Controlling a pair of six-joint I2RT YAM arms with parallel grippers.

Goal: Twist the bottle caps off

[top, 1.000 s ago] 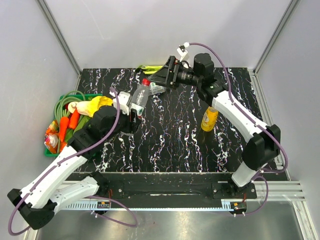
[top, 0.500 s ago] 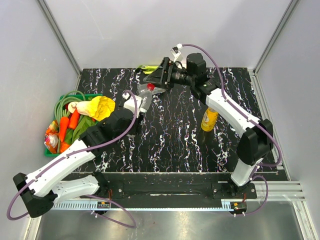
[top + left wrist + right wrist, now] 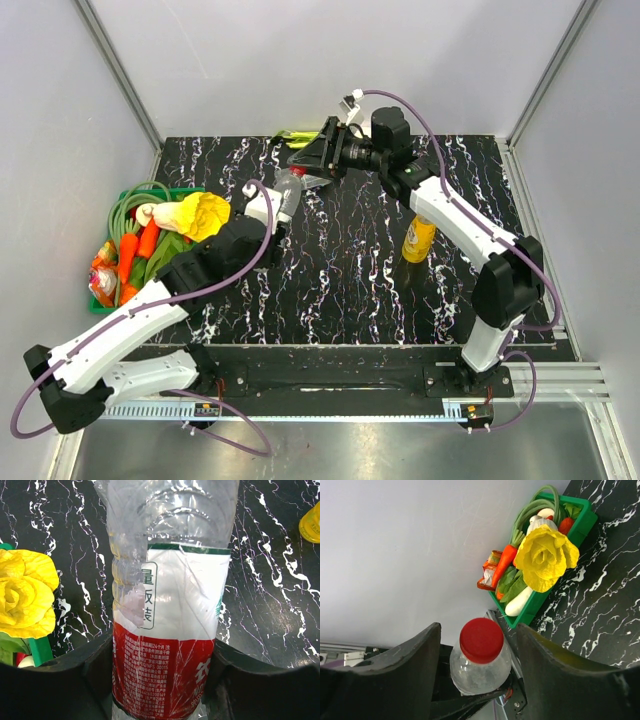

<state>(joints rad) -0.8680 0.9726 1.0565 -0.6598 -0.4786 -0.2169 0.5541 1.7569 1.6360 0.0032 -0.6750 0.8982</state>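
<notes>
My left gripper (image 3: pixel 272 212) is shut on the red-labelled clear bottle (image 3: pixel 283 192). In the left wrist view its jaws clamp the red band of the bottle (image 3: pixel 165 630). The bottle's red cap (image 3: pixel 481 639) shows in the right wrist view, between the spread fingers of my right gripper (image 3: pixel 477 632), which is open and not touching it. In the top view my right gripper (image 3: pixel 300 165) is at the cap. The yellow-orange juice bottle (image 3: pixel 418 238) stands upright on the right, also in the left wrist view (image 3: pixel 311 522). The white-blue cap and the blue-green-labelled bottle are not clearly in view.
A green basket (image 3: pixel 128 192) with toy carrots, green stems and a yellow flower (image 3: pixel 200 212) sits at the left edge, close to my left arm. A yellow-green object (image 3: pixel 296 135) lies at the table's back edge behind my right gripper.
My left arm has turned the bottle slightly. My right gripper has moved left onto the bottle top, so its open fingers now straddle the red cap.
</notes>
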